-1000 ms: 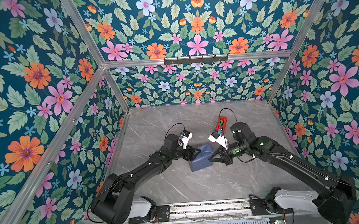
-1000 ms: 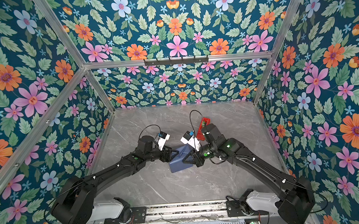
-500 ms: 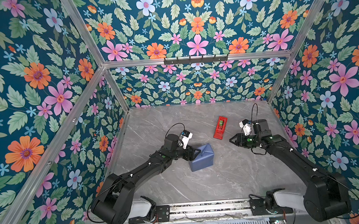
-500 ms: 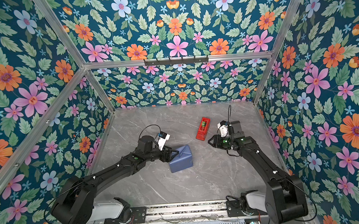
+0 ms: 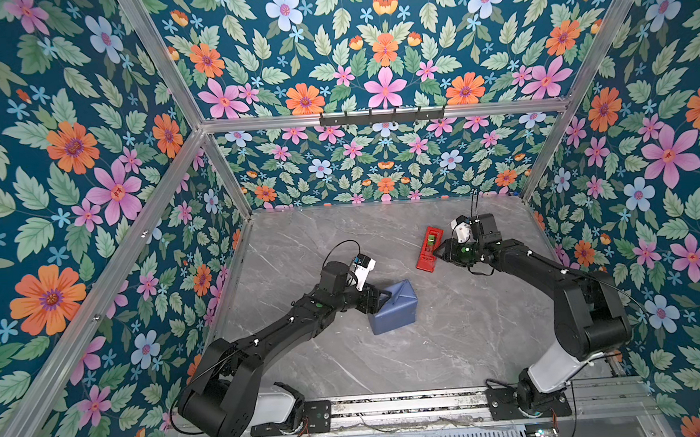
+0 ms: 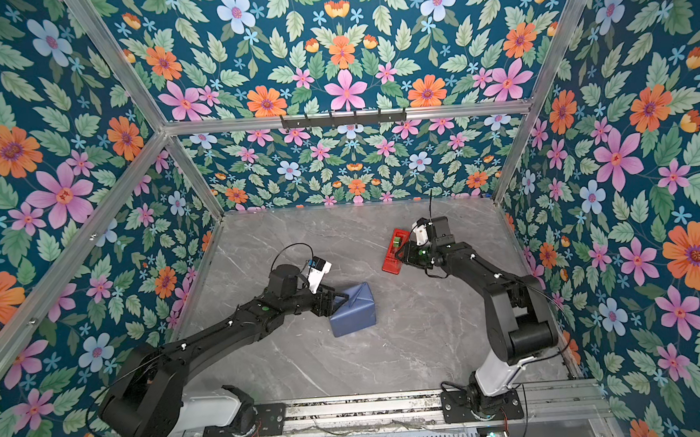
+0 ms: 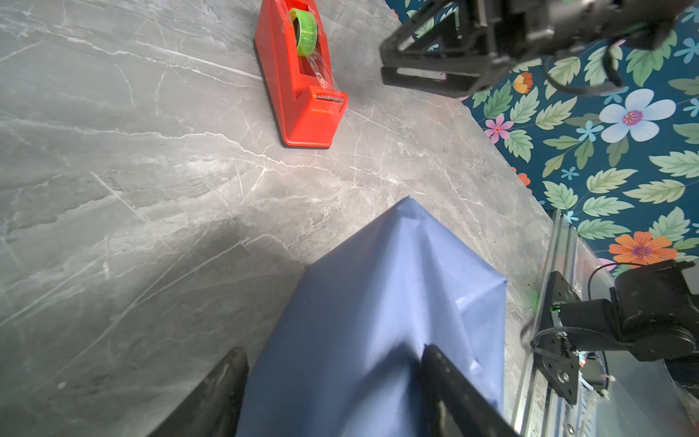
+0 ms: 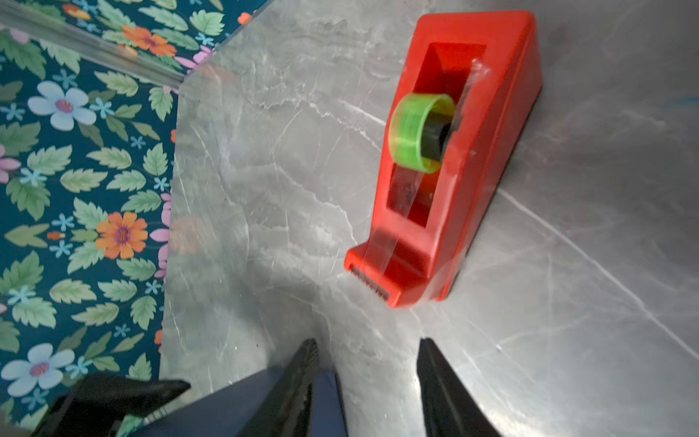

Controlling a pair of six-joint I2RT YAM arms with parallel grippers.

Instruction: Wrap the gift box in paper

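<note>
This reads as the sealing step: the paper (image 5: 398, 314) is folded round the gift box, hidden inside at centre, and the left gripper (image 5: 380, 303) appears clamped on the parcel's left end. The right gripper (image 8: 368, 344), jaws apart and empty, hovers just right of the red tape dispenser (image 8: 472, 189), with the green roll (image 8: 416, 132) seated inside. The next move likely calls for pinching the tape's free end at the cutter.

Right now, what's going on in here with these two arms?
The gift box is hidden inside blue paper on the table. The left tool straddles one end of that package, seemingly steadying it. The right tool hangs open and empty just short of the red tape dispenser, probably about to pull tape.
</note>
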